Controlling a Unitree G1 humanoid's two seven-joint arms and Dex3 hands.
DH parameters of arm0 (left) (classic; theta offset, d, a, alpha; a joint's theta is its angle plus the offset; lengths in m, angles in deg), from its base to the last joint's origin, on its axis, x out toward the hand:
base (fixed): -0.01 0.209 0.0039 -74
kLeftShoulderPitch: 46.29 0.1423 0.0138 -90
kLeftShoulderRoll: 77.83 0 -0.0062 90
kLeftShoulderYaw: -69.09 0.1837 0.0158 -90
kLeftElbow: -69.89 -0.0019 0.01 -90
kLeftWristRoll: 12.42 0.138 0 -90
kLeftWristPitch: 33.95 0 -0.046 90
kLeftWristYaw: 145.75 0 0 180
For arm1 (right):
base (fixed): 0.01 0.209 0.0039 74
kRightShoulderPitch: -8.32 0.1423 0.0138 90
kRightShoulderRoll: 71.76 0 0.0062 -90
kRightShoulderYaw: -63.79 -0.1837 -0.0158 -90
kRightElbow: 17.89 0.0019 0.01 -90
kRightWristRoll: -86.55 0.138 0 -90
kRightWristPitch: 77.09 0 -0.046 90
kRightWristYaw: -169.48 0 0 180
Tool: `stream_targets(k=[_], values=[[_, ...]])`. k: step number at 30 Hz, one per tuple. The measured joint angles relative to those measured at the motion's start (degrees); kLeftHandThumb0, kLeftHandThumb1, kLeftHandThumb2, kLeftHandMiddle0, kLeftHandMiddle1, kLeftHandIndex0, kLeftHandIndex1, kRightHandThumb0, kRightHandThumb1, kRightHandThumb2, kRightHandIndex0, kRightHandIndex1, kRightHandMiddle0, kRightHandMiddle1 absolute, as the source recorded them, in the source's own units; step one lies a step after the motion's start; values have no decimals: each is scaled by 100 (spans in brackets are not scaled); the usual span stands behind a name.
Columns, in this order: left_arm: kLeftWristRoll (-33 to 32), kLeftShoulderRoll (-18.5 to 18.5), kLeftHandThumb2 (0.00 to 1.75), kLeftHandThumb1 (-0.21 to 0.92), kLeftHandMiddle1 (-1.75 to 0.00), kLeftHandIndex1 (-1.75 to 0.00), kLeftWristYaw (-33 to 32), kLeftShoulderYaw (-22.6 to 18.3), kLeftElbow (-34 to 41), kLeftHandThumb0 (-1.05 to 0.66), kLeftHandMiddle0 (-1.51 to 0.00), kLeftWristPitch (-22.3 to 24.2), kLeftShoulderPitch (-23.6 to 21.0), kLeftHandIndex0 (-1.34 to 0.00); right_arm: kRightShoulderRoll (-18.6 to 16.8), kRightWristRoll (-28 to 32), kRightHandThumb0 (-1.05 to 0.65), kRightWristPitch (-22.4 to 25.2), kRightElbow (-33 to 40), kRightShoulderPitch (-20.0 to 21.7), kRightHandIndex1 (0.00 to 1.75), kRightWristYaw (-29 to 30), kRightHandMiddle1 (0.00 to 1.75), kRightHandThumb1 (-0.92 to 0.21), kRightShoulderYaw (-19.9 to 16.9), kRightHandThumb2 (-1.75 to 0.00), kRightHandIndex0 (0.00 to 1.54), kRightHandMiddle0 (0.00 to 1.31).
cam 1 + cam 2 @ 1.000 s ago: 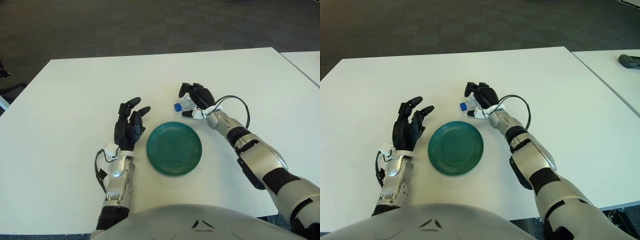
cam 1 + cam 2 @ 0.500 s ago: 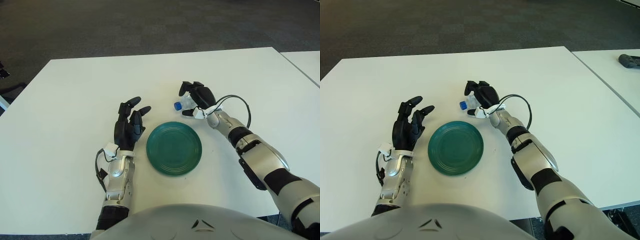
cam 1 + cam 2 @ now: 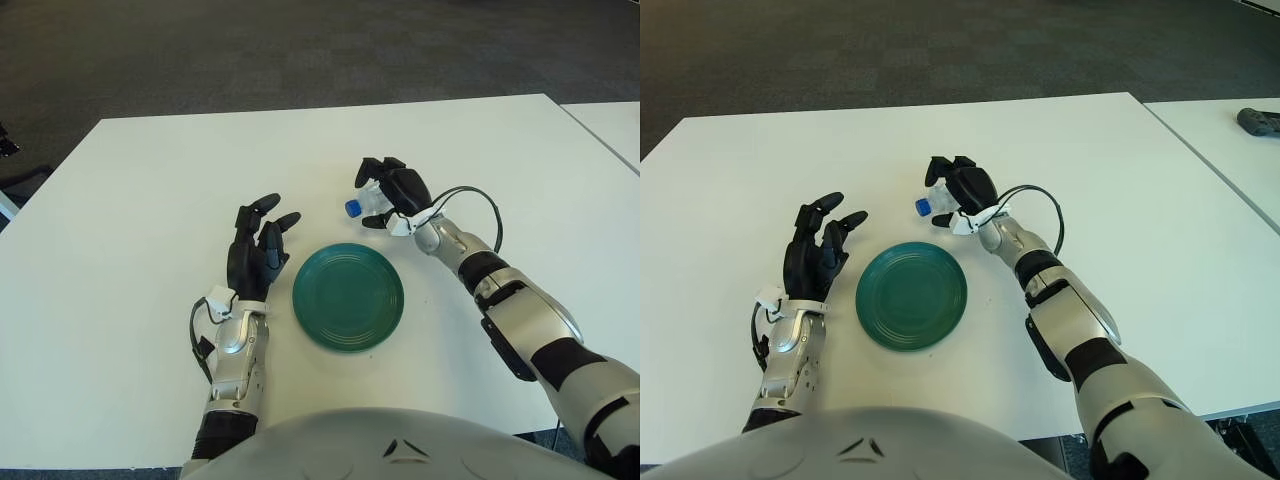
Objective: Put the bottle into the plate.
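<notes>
Right hand (image 3: 393,192) curled around the bottle (image 3: 368,203), just beyond the far right rim of the green plate (image 3: 348,296) on the white table (image 3: 150,180). Fingers wrapped over the clear body, blue cap (image 3: 352,209) poking out to the left, bottle lying roughly sideways in the grasp. Hard to tell whether lifted clear of the table or touching it. Left hand (image 3: 258,252) seen just left of the plate, fingers spread and holding nothing. Judged small, light and probably empty: thin clear plastic, likely to dent under a hard squeeze and to slip or roll on its round side. Best taken across the middle of the body, as here, not by the cap. Short carry toward the near left needed to reach the plate.
</notes>
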Motion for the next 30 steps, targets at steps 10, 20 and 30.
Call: stream_targets(k=[10, 20, 30], values=[[39, -2, 62, 92, -91, -118, -3, -16, -103, -81, -45, -8, -40, -16, 60, -2, -4, -5, 138, 0, 175, 2, 175, -15, -3, -146, 130, 107], [68, -5, 61, 92, -90, -117, -5, -54, -249, -81, -44, -16, -125, -15, 234, -5, -3, -57, 541, -20, 175, 1, 175, -16, -76, -145, 129, 107], [48, -7, 61, 92, -90, -117, -1, -123, -457, -80, -45, -79, -258, -15, 554, -62, -6, 20, 1822, -472, 175, -171, 175, -18, -211, -142, 129, 102]])
